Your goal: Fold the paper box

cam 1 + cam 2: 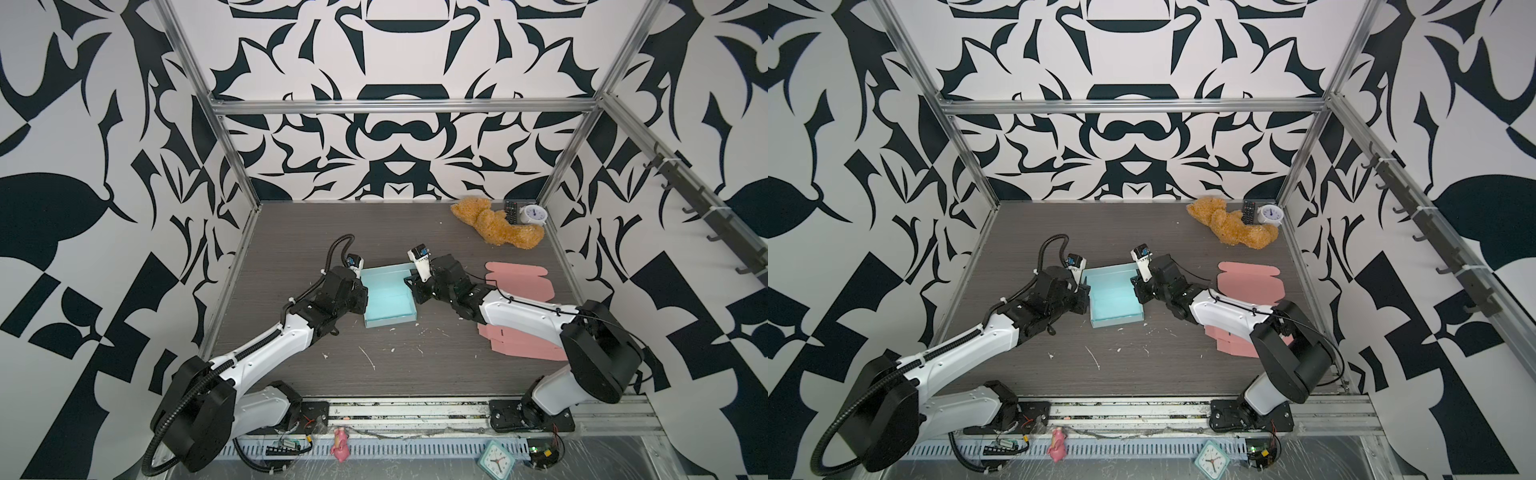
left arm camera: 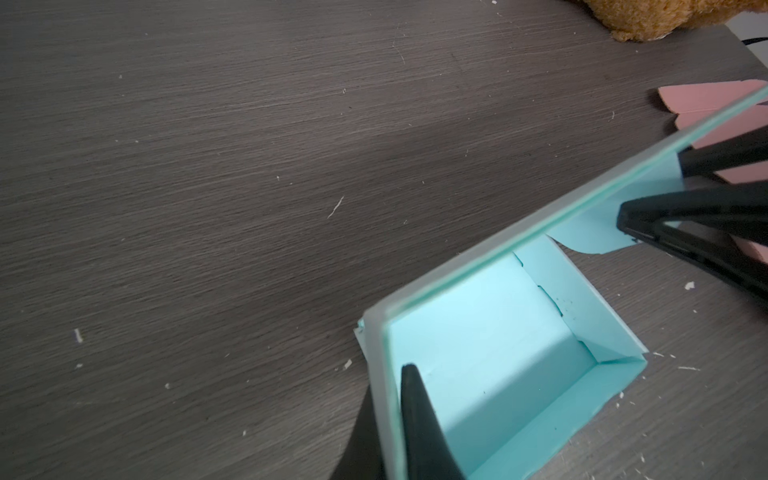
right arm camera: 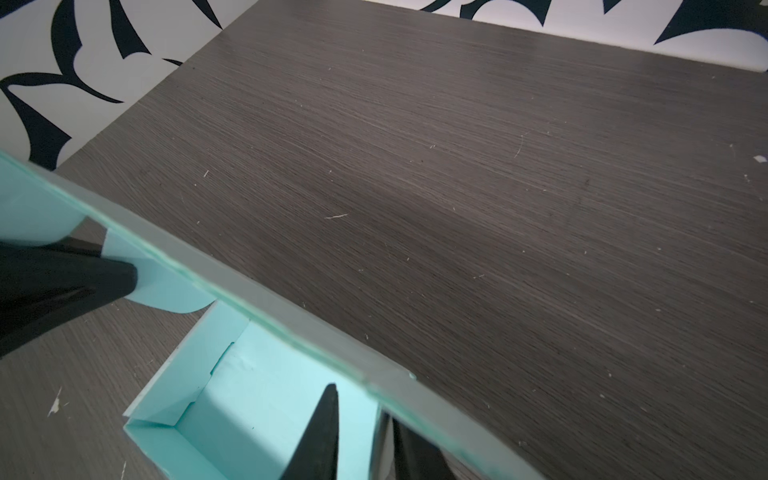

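Left wrist view: left gripper (image 2: 386,376) pinches a wall of the blue box (image 2: 498,332). Right gripper (image 3: 362,402) sits a little apart, so the far wall (image 3: 291,318) might flop open.

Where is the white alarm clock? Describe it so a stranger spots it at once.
Take the dark wood table and go to its far right corner, just past the tan teddy bear. The alarm clock stands there beside a black remote. It is round and white, unlike the square teal clock on the front ledge.
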Robot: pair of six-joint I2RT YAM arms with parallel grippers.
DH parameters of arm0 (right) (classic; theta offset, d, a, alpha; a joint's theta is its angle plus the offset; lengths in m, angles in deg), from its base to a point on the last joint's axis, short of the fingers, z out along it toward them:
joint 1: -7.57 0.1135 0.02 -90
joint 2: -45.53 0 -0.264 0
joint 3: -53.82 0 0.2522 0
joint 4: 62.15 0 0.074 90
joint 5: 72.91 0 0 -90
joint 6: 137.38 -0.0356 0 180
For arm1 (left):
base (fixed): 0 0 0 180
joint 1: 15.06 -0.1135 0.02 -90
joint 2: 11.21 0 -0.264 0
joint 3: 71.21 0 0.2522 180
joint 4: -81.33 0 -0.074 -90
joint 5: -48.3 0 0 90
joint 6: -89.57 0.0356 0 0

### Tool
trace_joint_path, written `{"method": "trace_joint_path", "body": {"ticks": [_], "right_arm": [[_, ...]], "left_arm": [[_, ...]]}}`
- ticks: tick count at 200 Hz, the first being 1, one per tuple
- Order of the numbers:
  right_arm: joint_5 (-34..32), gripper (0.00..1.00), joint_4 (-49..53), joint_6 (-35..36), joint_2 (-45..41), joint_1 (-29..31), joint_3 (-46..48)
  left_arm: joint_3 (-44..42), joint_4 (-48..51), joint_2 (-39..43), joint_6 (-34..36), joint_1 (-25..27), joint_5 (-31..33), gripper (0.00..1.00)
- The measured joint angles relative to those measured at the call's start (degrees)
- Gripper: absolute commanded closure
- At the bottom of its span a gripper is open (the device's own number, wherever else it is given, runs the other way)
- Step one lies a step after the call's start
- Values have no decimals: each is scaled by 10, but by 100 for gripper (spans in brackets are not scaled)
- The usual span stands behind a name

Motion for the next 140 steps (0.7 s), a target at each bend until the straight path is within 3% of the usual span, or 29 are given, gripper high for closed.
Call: {"method": "trace_joint_path", "body": {"ticks": [140], "right_arm": [[8,75,-1,-13,-16,1,27]], "left_arm": [[-57,-71,3,7,75,101,90]]}}
